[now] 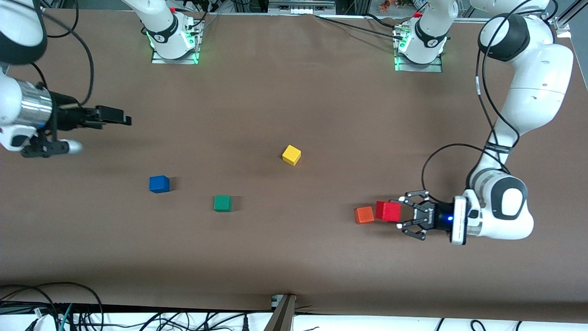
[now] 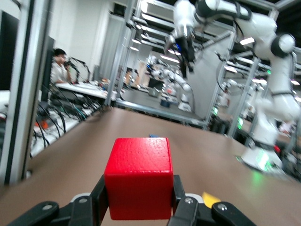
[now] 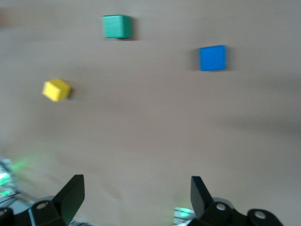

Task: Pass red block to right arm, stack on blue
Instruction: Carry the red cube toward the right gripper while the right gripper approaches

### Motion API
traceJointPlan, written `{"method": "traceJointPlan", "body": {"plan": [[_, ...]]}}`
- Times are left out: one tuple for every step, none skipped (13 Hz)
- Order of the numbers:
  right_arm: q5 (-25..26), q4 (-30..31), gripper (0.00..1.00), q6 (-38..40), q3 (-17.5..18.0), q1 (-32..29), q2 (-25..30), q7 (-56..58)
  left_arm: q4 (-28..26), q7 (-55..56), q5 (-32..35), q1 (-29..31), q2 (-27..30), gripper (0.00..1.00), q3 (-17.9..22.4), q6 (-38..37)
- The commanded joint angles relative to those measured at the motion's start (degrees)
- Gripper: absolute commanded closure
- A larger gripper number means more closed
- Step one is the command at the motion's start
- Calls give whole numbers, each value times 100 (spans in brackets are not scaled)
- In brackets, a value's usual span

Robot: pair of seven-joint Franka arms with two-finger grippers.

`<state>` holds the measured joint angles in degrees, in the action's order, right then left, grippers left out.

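My left gripper [image 1: 396, 212] is shut on the red block [image 1: 388, 211], gripping it by two sides and holding it well above the table at the left arm's end. In the left wrist view the red block [image 2: 138, 176] fills the space between the black fingers [image 2: 98, 200]. The blue cube [image 1: 159, 184] sits on the table toward the right arm's end, with nothing on it. My right gripper [image 1: 120, 118] hangs open and empty above the table at that end. The right wrist view shows its jaws wide apart, with the blue cube [image 3: 212, 58] on the table below.
An orange cube [image 1: 364, 215] shows right beside the held red block in the front view. A green cube [image 1: 222, 203] sits near the blue one, a little nearer the front camera. A yellow cube [image 1: 291, 155] rests mid-table. Cables run along the table's near edge.
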<state>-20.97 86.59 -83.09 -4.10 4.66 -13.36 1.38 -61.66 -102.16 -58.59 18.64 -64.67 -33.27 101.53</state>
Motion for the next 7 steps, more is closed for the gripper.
{"method": "traceJointPlan", "body": {"plan": [[-1053,-107,0,38,-12,-192,-350,203,40,573,-257,-315,43,100,-503,978],[-1493,-107,0,47,-12,-211,-491,370,40,740,-284,-517,43,100,-644,1488],[-1854,-107,0,38,-12,-220,-657,467,40,890,-406,-684,43,100,-828,1910],[-2240,-107,0,30,-3,-220,-816,477,31,969,-468,-842,43,100,-899,2324],[-2732,-107,0,21,-3,-211,-1000,477,40,1005,-512,-1079,51,100,-952,2745],[-3276,-116,0,21,5,-211,-1202,477,31,1005,-556,-1316,51,100,-1005,3159],[-3812,-125,0,-32,14,-176,-1395,477,48,1005,-661,-1510,51,100,-1049,3572]]}}
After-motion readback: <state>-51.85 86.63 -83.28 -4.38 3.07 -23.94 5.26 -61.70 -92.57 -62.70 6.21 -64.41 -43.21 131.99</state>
